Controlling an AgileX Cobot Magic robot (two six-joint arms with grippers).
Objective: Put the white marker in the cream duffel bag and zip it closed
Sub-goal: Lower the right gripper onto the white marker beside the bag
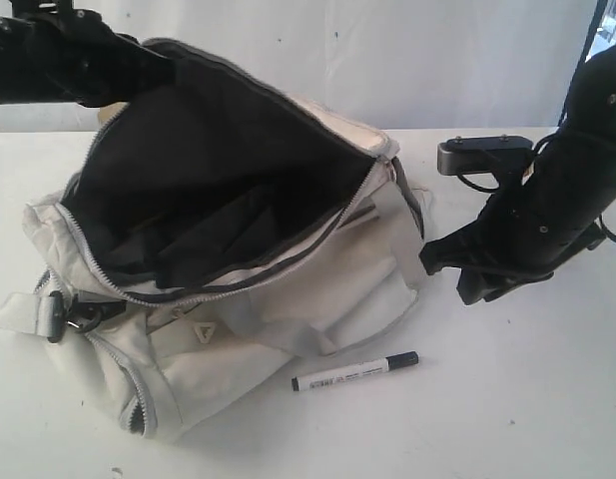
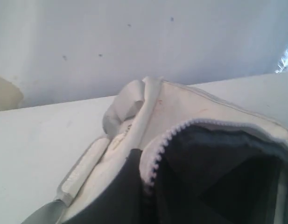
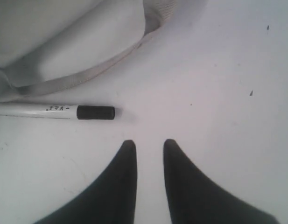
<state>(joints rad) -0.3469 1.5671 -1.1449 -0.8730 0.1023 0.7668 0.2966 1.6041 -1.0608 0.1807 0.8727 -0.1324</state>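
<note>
We see a cream duffel bag (image 1: 288, 314) lying on a white table (image 1: 517, 409), its main opening wide and its dark grey lining (image 1: 218, 170) showing. The top flap (image 1: 317, 115) stands raised towards the back. The left claw (image 1: 153, 62) is at the flap's upper edge, at the far left of the scene. Its jaws are closed, and it appears to pinch the fabric there and hold the flap up. In the left wrist view we see the bag's pale edge and the zipper teeth (image 2: 158, 149) close to the lens.

A grey zipper (image 1: 218, 284) runs along the front lip of the opening, and a black clip (image 1: 73, 317) sits at the bag's left end.

The white marker (image 1: 354, 371) lies flat on the table just in front of the bag, outside it, with its black cap pointing right.

The right claw (image 3: 146, 142) hangs over bare table to the right of the bag. Its two dark fingers (image 3: 120, 186) are a little apart and hold nothing. The marker's cap lies near their tips without touching them.
</note>
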